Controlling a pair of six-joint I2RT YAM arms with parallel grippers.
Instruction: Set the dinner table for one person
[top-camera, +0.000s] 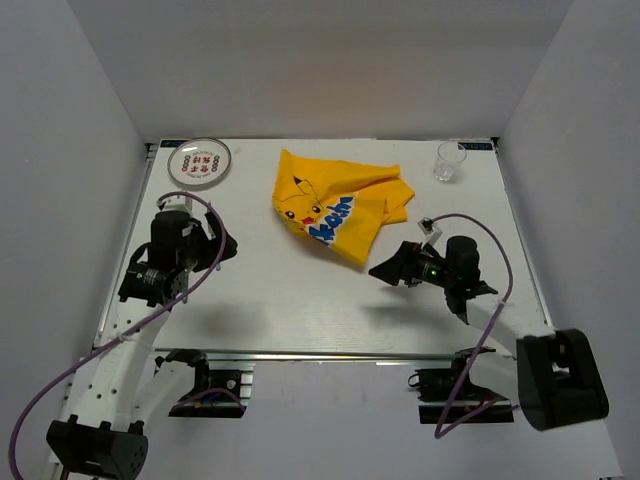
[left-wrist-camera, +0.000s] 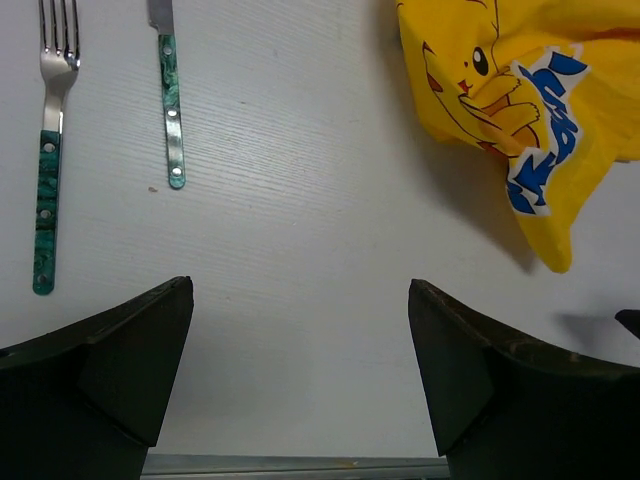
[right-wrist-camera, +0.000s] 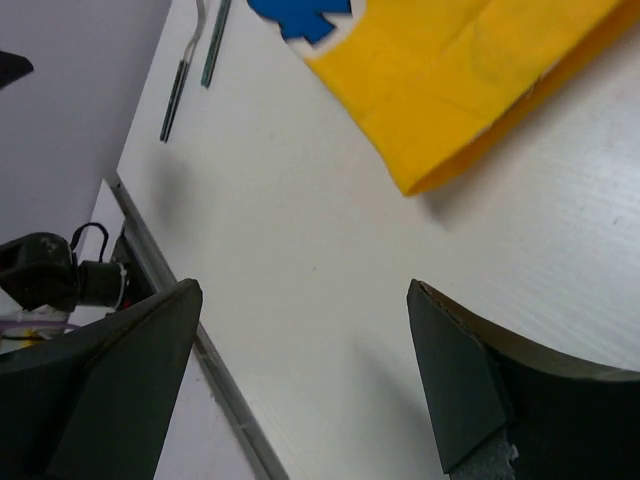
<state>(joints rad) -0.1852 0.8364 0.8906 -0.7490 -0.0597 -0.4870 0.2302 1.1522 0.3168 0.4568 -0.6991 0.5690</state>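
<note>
The white dinner table (top-camera: 330, 310) holds a crumpled yellow Pikachu placemat (top-camera: 335, 205) at its middle back. A round patterned plate (top-camera: 201, 161) sits at the back left and a clear glass (top-camera: 447, 161) at the back right. My left gripper (top-camera: 228, 247) is open and empty above the table's left side. In the left wrist view (left-wrist-camera: 300, 290) a green-handled fork (left-wrist-camera: 47, 170) and knife (left-wrist-camera: 170, 110) lie side by side; the left arm hides them in the top view. My right gripper (top-camera: 378, 270) is open and empty, just in front of the placemat's near corner (right-wrist-camera: 480, 70).
A metal rail (left-wrist-camera: 300, 465) runs along the table's front edge, also in the right wrist view (right-wrist-camera: 170, 290). White walls enclose the table on the left, back and right. The fork and knife show far off in the right wrist view (right-wrist-camera: 190, 60).
</note>
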